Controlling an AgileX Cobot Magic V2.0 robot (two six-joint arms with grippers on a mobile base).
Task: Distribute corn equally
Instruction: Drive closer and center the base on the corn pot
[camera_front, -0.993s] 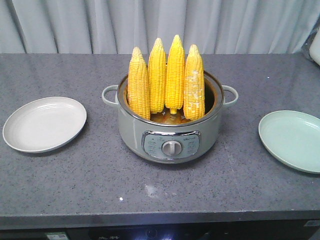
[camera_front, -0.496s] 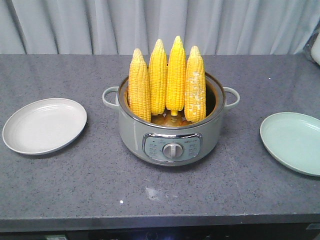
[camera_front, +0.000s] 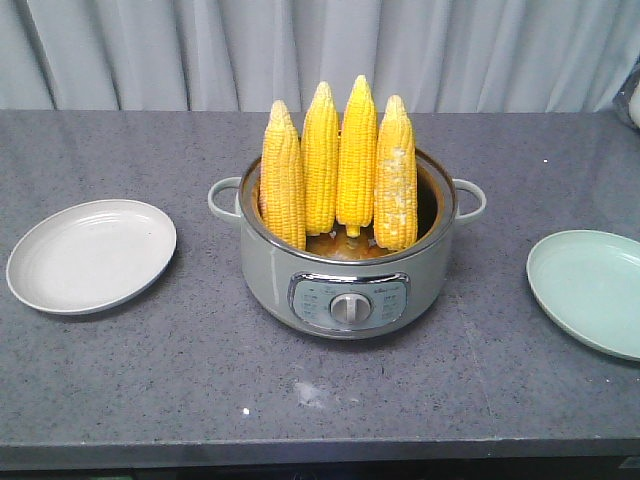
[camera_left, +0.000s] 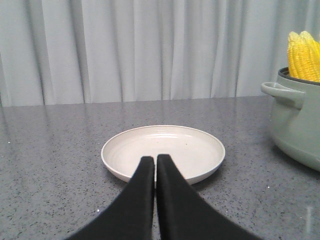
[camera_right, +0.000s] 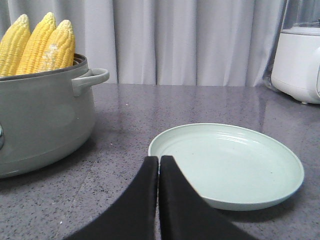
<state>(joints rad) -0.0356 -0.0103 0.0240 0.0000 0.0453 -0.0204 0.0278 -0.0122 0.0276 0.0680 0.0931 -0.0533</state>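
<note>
Yellow corn (camera_front: 338, 165), four cobs standing tip-up in the pot (camera_front: 345, 290), looks stiff, fairly heavy and probably slick, so a hold across the thick middle beats the tapered tip; the left tool (camera_left: 154, 159) and right tool (camera_right: 159, 160) are both closed, empty

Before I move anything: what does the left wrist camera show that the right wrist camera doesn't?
Only the left wrist view: the off-white plate, with no corn on it, just beyond the shut left tool.
Only the right wrist view: the pale green plate, also without corn, ahead of the shut right tool, and a white appliance at the far right.
Both: the grey-green pot with corn standing upright in it, the speckled grey counter and the curtain behind.
</note>
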